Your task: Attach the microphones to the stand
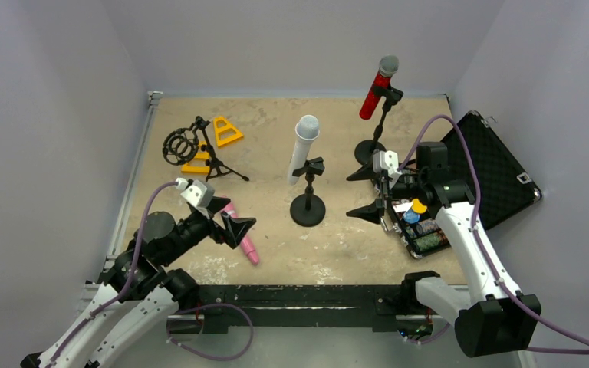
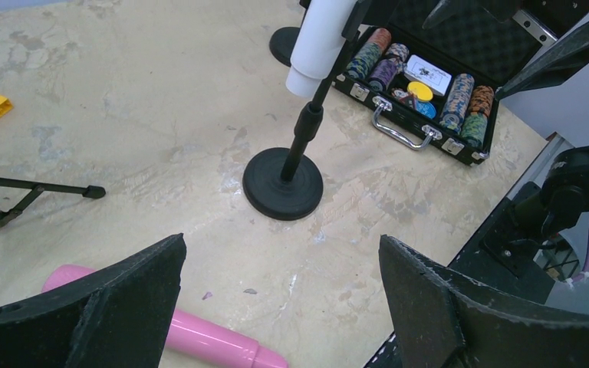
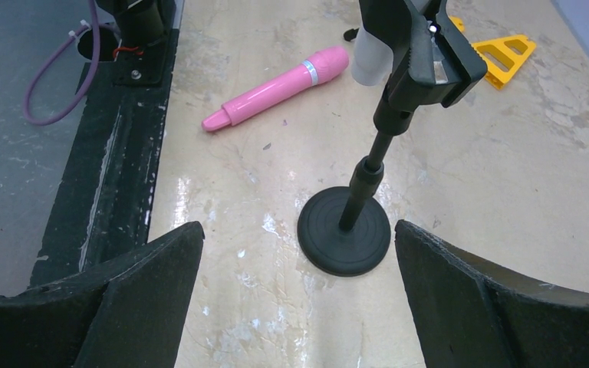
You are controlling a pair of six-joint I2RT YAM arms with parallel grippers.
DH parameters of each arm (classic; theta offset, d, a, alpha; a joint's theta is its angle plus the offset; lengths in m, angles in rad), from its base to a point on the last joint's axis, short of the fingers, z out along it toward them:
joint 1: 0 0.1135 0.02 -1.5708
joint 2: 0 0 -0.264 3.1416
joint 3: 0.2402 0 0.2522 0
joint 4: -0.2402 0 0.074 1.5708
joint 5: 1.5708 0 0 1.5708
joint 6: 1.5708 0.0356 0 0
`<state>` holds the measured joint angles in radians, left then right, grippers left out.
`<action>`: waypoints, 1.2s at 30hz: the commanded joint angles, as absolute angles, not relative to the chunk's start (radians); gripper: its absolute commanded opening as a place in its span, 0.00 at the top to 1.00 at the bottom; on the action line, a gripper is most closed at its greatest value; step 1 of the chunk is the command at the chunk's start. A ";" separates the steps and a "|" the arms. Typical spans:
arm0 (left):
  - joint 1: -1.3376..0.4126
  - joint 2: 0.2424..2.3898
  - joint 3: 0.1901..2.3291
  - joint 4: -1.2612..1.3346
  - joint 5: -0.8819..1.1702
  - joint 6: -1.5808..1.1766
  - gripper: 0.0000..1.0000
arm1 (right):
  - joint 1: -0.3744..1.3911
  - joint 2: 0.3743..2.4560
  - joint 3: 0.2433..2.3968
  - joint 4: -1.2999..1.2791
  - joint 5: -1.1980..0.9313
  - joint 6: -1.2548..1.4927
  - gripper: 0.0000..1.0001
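Observation:
The glittery red microphone (image 1: 376, 88) sits clipped in the far stand (image 1: 370, 149). The white microphone (image 1: 302, 149) sits clipped in the middle round-base stand (image 1: 307, 208), which also shows in the left wrist view (image 2: 284, 182) and the right wrist view (image 3: 344, 239). The pink microphone (image 1: 244, 238) lies flat on the table; it also shows in the left wrist view (image 2: 199, 337) and the right wrist view (image 3: 276, 88). My left gripper (image 1: 226, 218) is open and empty, right above the pink microphone. My right gripper (image 1: 368, 193) is open and empty, right of the middle stand.
A black tripod stand with a ring shock mount (image 1: 192, 149) stands at the far left beside two yellow triangular pieces (image 1: 226, 130). An open black case of poker chips (image 1: 460, 184) lies at the right. Grey walls enclose the table.

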<state>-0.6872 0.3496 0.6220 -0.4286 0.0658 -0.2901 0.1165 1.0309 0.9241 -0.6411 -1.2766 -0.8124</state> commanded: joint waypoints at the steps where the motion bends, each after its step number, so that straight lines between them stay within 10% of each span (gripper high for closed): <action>1: -0.682 0.333 0.617 -0.403 0.042 -0.318 0.01 | 0.110 1.011 0.910 -0.618 -1.315 -0.824 0.01; 36: -0.682 0.341 0.639 -0.405 0.035 -0.322 0.01 | 0.103 1.009 0.904 -0.617 -1.327 -0.828 0.01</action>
